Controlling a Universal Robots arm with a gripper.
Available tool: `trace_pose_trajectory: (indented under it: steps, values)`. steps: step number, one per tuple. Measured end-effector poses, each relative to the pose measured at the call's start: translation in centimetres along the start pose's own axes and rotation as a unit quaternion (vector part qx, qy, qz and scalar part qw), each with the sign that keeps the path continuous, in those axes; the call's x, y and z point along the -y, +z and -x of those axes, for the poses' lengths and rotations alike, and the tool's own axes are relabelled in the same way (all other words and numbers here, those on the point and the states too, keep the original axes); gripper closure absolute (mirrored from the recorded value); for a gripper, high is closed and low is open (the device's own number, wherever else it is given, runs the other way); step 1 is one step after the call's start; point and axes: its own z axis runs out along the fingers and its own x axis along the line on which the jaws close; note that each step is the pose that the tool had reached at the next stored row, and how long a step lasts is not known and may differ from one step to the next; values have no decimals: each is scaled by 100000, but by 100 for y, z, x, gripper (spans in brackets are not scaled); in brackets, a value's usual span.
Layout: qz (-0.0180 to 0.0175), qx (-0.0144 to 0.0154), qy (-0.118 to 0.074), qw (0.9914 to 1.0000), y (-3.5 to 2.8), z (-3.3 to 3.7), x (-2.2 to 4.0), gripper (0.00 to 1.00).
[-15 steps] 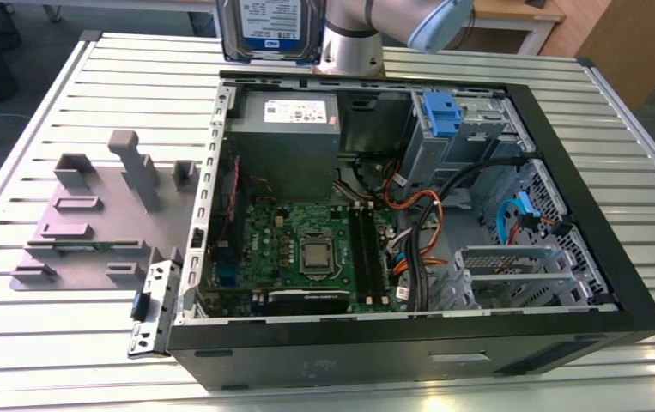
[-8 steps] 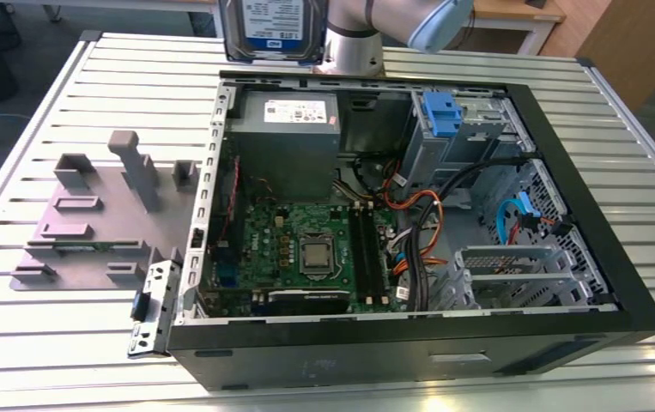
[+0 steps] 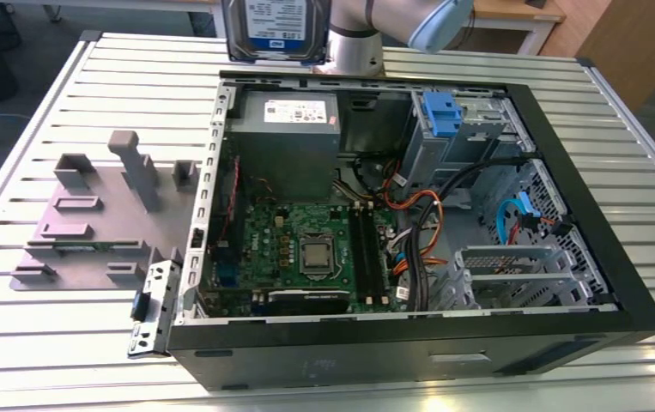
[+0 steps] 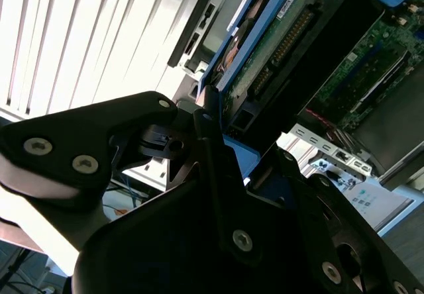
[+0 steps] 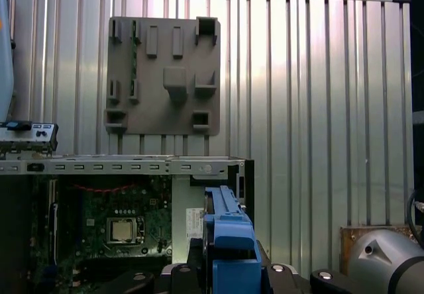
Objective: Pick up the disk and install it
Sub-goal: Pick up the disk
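the disk [image 3: 275,30] hangs on edge at 12 o'clock in the exterior view, above the open computer case's [image 3: 419,356] far wall. the gripper [image 4: 242,151] clamps its blue bracket. the drive cage [image 3: 464,129] lies toward 4 o'clock.

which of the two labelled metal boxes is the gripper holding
The disk, the drive with the white-and-blue label, held up in the gripper outside the case; the grey power supply sits inside the case.
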Motion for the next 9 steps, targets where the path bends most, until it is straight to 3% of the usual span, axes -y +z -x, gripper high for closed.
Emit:
trace_pose_trajectory:
  steps: [9]
  values:
    - [2,0,2,100000,-1,1,36,63]
